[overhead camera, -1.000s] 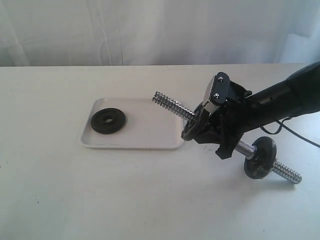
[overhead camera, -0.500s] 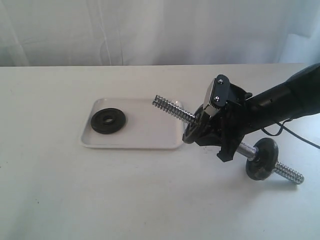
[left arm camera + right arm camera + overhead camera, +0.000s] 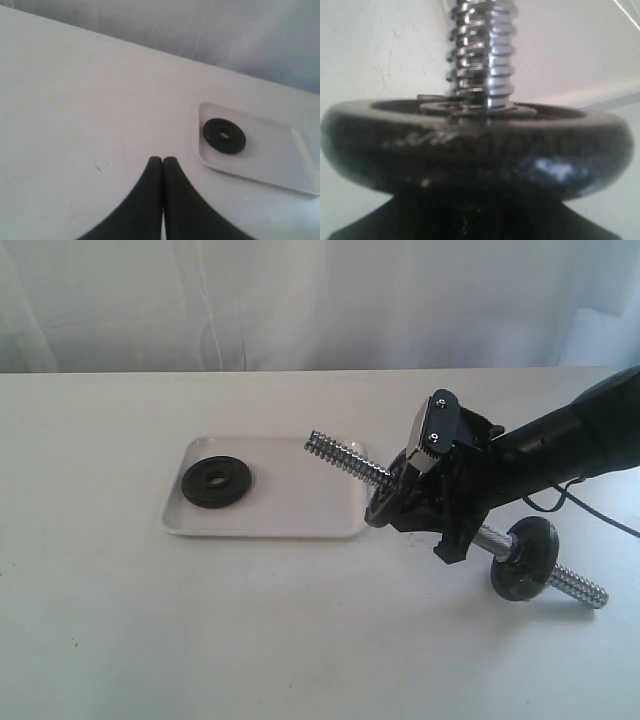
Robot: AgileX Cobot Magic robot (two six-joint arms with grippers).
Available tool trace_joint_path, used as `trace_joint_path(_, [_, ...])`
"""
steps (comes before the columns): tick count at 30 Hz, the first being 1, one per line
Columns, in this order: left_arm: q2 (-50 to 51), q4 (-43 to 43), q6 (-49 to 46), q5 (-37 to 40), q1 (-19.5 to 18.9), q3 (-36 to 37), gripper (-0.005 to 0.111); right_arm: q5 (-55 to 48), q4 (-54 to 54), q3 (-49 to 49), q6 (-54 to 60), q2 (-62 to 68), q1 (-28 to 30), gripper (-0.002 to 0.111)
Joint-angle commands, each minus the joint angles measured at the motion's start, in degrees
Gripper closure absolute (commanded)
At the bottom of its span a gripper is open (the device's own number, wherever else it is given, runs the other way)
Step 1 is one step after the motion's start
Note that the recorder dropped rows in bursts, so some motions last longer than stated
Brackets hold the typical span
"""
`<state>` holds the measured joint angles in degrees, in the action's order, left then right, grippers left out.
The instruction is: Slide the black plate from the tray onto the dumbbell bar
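My right gripper (image 3: 398, 492) is shut on the bar beside the black plate (image 3: 383, 498), which is threaded over the dumbbell bar (image 3: 345, 456) with the bar through its hole. The right wrist view shows that plate (image 3: 470, 145) edge-on, with the coarse chrome thread (image 3: 481, 55) rising out of its centre. The bar's threaded end tilts up over the tray's (image 3: 300, 512) right corner. A second black disc (image 3: 523, 558) sits on the bar's far right part. A third like disc (image 3: 217, 482) lies flat in the tray's left part. My left gripper (image 3: 163, 161) is shut and empty, short of the tray (image 3: 272, 160) and its disc (image 3: 224, 135).
The white table carries only the tray and the dumbbell. A black cable (image 3: 600, 512) trails from the right arm near the table's right edge. A pale curtain hangs behind the table.
The right gripper and the plate beside it edged slightly right with the bar, and the bar's raised end dipped a little. Only the left gripper has moved over the last half second.
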<state>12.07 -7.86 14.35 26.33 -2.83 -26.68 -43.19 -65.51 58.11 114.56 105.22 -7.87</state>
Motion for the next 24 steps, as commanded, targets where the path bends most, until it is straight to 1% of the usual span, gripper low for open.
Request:
trace_joint_path(1, [9.97,-0.63,-5.68,5.84,0.16,-7.25,0.107,-3.04,-5.37,1.16,0.69,-2.79,0.52,0.108])
trace_joint_path(7, [23.83,-0.63,-9.58,6.72,0.16,-14.45,0.107,-3.04,-5.37,1.16,0.69,-2.79,0.52,0.108])
trace_joint_path(10, [30.76,-1.15,-11.87,8.43,0.16,-17.98,0.106,-2.94,-5.37,1.16,0.69,-2.79,0.52,0.108])
trace_joint_path(12, [35.16,-2.67,-13.94,9.19,0.16,-20.16,0.099,-2.81,-5.37,1.16,0.69,-2.79,0.52,0.108])
trace_joint_path(17, [45.79,-9.35,-19.55,8.89,0.16,-24.16,0.070,-2.81,-5.19,1.16,0.69,-2.79,0.52,0.108])
trace_joint_path(21, [52.44,-15.30,-23.74,8.64,0.16,-27.45,0.058,-2.81,-4.42,1.16,0.69,-2.79,0.52,0.108])
trace_joint_path(24, [57.52,-19.67,-28.97,9.83,0.16,-30.00,0.049,-2.81,-4.42,1.16,0.69,-2.79,0.52,0.108])
